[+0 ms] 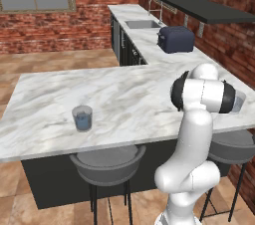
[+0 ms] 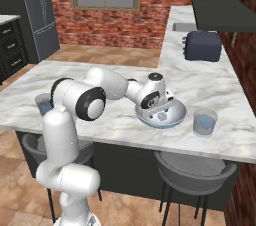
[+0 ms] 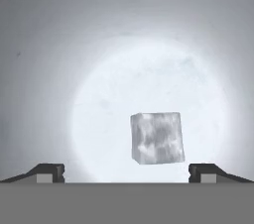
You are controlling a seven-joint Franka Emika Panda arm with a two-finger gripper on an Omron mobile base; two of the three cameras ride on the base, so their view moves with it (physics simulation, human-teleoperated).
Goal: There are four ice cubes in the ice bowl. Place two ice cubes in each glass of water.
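Ice is what we find straight under the claw [image 3: 127, 172]: one cube [image 3: 157, 138] lies on the pale floor of the bowl [image 3: 59, 59], just ahead of the two dark fingertips [image 3: 49, 172] and a little toward the right-hand one. We see both tips standing wide apart, released, with nothing between them and neither touching the cube. The bowl's curved wall rises all round the claw in the hand view, so we are looking down from inside its rim.

From the right base view we see the hand tipped down into the bowl [image 2: 175, 116], which sits on the marble counter [image 2: 125, 125]. The claw [image 2: 161, 112] itself is mostly hidden there by the wrist, and a whitish cube [image 2: 163, 117] shows just below it inside the bowl. How many cubes lie in the bowl altogether we cannot tell.

One glass [image 2: 205, 122] with blue water stands on the counter near the bowl, off to the claw's right in that view. The other glass [image 2: 43, 104] stands well apart on the opposite side, partly behind the arm's elbow. We cannot make out any ice in either one. In the left base view this second glass [image 1: 82, 118] stands alone on the counter [image 1: 60, 94], far to the left of the arm. A dark toaster [image 2: 202, 46] sits well beyond the claw on the far run of counter.
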